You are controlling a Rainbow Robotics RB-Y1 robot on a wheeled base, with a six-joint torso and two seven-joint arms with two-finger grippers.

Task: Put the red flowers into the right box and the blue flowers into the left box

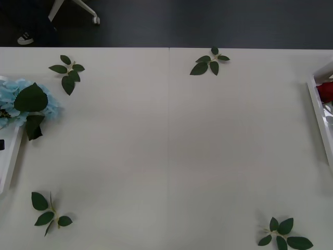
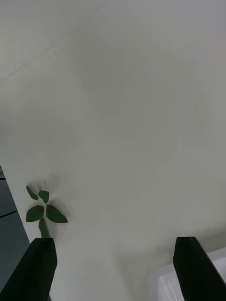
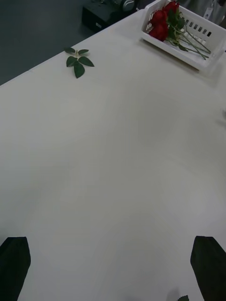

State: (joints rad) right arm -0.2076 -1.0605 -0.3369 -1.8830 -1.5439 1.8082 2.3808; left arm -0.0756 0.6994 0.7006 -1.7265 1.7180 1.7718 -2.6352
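The blue flowers (image 1: 21, 101) lie in the left box (image 1: 10, 166) at the table's left edge, their pale clusters and dark leaves spilling over its rim. The red flowers (image 3: 162, 21) lie together in the right box (image 3: 207, 35), blooms toward its far end; a red bloom (image 1: 326, 91) also peeks in at the right edge inside the right box (image 1: 318, 112). My left gripper (image 3: 112, 241) hangs open above bare tabletop with nothing between its fingers. My right gripper (image 2: 115, 242) is open too, over bare table, with a white box corner (image 2: 165, 284) beside one finger.
Bloomless leaf sprigs lie on the white table: far left (image 1: 67, 73), far middle (image 1: 210, 61), near left (image 1: 49, 211) and near right (image 1: 283, 237). One sprig (image 2: 43, 211) lies near the table edge by my right gripper, another (image 3: 79, 59) near the far edge.
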